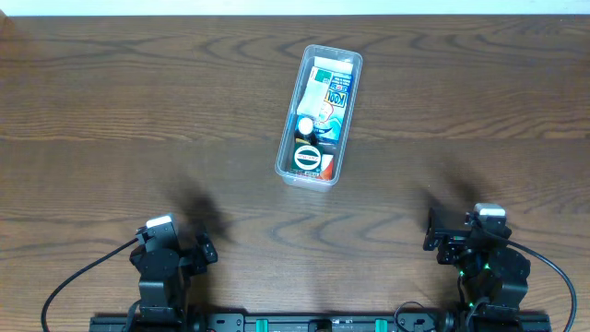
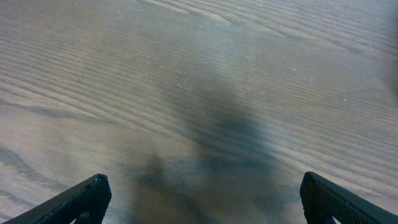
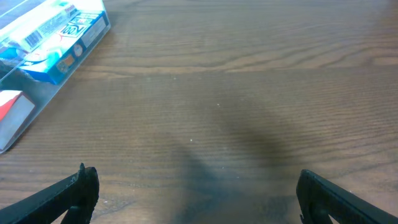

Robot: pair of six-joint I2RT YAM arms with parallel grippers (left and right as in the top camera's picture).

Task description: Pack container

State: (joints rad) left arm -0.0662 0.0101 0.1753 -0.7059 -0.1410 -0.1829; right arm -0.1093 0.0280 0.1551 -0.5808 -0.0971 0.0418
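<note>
The clear plastic container (image 1: 282, 157) lies at the table's middle back, tilted slightly. Inside it lie a blue and white box (image 1: 329, 97), a small white round thing (image 1: 304, 125) and a black round item with a red and white piece (image 1: 307, 159). The container's side also shows at the top left of the right wrist view (image 3: 37, 93), with the blue box (image 3: 62, 37) in it. My left gripper (image 2: 202, 196) is open and empty over bare wood at the front left (image 1: 171, 244). My right gripper (image 3: 196, 193) is open and empty at the front right (image 1: 461, 235).
The wooden table (image 1: 111, 111) spreads round the container. A pale strip runs along the far edge (image 1: 277, 7). The arm bases and a black rail (image 1: 313, 323) sit at the front edge.
</note>
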